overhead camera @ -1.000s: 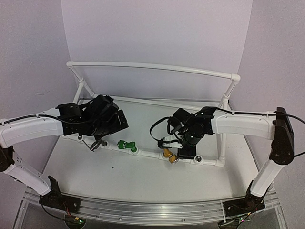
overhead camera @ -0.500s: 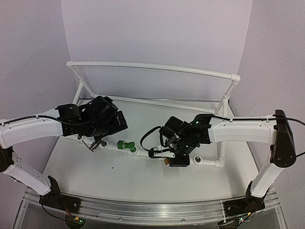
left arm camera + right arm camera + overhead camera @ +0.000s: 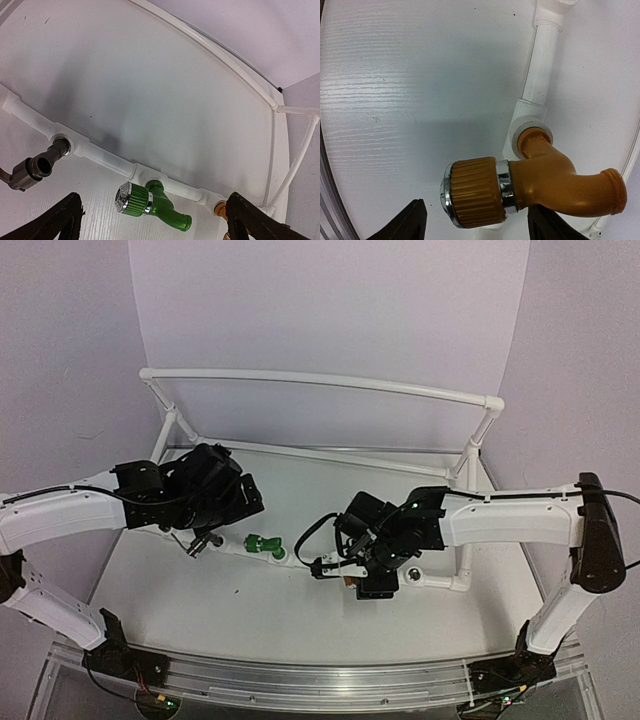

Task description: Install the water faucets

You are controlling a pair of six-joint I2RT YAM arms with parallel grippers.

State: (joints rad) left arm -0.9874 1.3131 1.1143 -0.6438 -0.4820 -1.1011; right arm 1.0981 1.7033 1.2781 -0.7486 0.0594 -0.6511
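Right fingers [image 3: 412, 222] straddled the socketed gold faucet [image 3: 555, 180], open, likely to twist it tight. Left fingers [image 3: 55, 222] hovered wide open, empty.

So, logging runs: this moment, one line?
left pincer open, empty | right pincer open at gold faucet | green faucet, grey faucet socketed

a white plastic pipe frame [image 3: 320, 380] stands on a white wood-grain table [image 3: 300, 615], its high rail at the back, its low front pipe carrying round tee sockets. pale lilac backdrop [image 3: 330, 300] behind; aluminium rail [image 3: 300, 680] along the near edge.
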